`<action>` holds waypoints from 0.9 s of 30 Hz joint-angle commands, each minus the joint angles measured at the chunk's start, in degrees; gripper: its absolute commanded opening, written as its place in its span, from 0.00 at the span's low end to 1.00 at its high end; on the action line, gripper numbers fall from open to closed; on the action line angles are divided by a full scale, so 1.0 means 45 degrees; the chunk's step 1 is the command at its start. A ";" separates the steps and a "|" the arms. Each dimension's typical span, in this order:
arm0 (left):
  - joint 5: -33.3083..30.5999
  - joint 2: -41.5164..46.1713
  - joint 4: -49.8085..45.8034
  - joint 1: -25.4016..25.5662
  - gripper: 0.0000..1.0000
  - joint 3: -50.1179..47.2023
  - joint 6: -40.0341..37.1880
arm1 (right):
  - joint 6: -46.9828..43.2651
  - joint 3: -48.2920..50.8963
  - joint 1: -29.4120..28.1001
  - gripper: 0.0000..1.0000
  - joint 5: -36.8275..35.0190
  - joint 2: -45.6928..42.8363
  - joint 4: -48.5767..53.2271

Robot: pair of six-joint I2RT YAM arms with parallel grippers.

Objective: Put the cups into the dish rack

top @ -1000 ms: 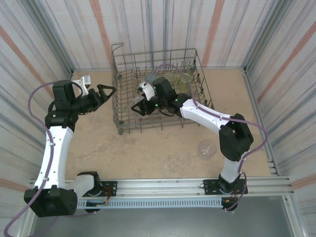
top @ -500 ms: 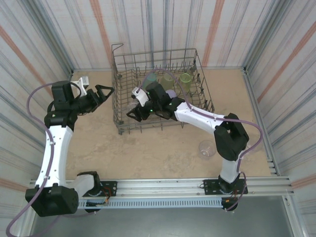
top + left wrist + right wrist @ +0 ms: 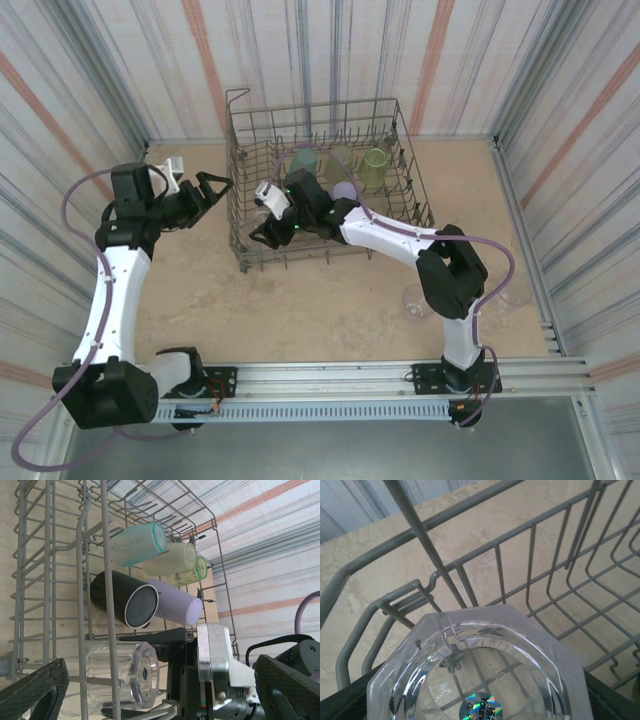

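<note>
Left gripper [image 3: 222, 185] hangs wide open just outside the dish rack [image 3: 238, 200], at its 9 o'clock. Inside the rack I count five parked cups: one teal tumbler [image 3: 137, 542], one pale yellow-green tumbler [image 3: 172, 557], one green tumbler [image 3: 197, 569], one black mug [image 3: 122, 600] and one purple tumbler [image 3: 177, 607]. There's also one clear tumbler [image 3: 117, 672] clamped in the right gripper [image 3: 262, 232] near the rack's 8 o'clock corner, and two more clear cups sit on the table [image 3: 300, 310] at the rack's 4 to 5 o'clock.
</note>
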State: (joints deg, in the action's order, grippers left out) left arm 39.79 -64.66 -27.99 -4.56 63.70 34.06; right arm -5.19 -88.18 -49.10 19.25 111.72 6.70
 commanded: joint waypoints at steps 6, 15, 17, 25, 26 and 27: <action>0.0218 -0.0418 0.0506 -0.0123 0.99 -0.0084 -0.0148 | -0.0790 -0.0934 -0.0311 0.34 -0.0092 0.0841 0.0436; 0.0147 -0.0634 0.0378 -0.0139 0.99 0.0044 -0.0434 | -0.2183 -0.1838 -0.0703 0.33 -0.1013 0.1576 0.1968; 0.0118 -0.0695 0.0393 -0.0141 0.99 0.0024 -0.0455 | -0.2572 -0.2109 -0.0844 0.32 -0.1452 0.1757 0.2445; 0.0142 -0.0784 0.0365 -0.0151 0.99 0.0053 -0.0519 | -0.2739 -0.2277 -0.0924 0.30 -0.1720 0.2181 0.2760; 0.0152 -0.0781 0.0371 -0.0141 0.99 0.0044 -0.0540 | -0.2716 -0.2261 -0.0901 0.30 -0.1710 0.2233 0.2731; 0.0142 -0.0767 0.0361 -0.0142 0.99 0.0054 -0.0540 | -0.2687 -0.2260 -0.0905 0.30 -0.1701 0.2282 0.2711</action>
State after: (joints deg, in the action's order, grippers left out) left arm 39.92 -67.94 -26.79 -4.56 63.70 33.15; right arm -15.07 -98.61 -51.92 12.03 118.74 14.85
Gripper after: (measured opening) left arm 0.986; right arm 0.745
